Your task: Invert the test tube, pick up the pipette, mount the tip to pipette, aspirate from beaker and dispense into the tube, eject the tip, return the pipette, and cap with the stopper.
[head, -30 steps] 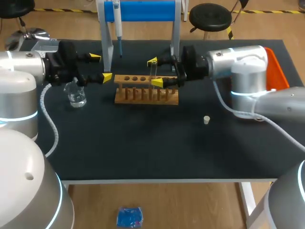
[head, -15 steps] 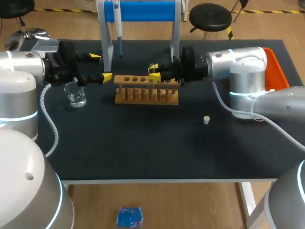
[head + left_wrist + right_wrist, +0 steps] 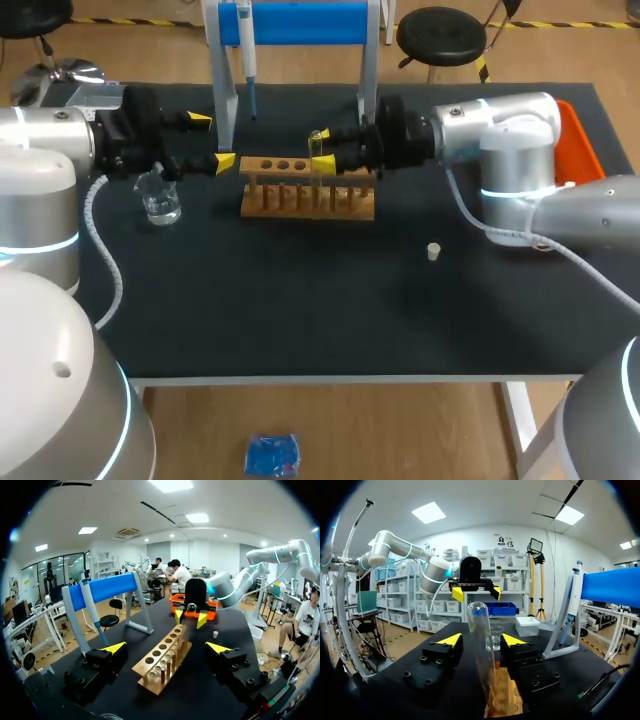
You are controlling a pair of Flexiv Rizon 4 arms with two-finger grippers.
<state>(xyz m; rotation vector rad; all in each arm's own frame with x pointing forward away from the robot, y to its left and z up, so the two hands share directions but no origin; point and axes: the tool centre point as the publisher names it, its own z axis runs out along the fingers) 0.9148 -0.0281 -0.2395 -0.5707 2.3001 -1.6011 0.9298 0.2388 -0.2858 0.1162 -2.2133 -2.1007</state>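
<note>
The right hand [image 3: 320, 148] is partly open around the tube [image 3: 481, 635] at the rack [image 3: 306, 200], so inverting cannot begin yet. The left hand [image 3: 212, 141] waits open

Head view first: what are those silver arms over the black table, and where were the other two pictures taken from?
Two robot arms, seen from above and behind. The other pictures come from a camera on each wrist, looking ahead. On the table: a wooden rack, a glass beaker, a small stopper, a pipette hanging on a blue stand. The left gripper is open, empty. The right gripper is around a test tube at the rack, not gripping it.
</note>
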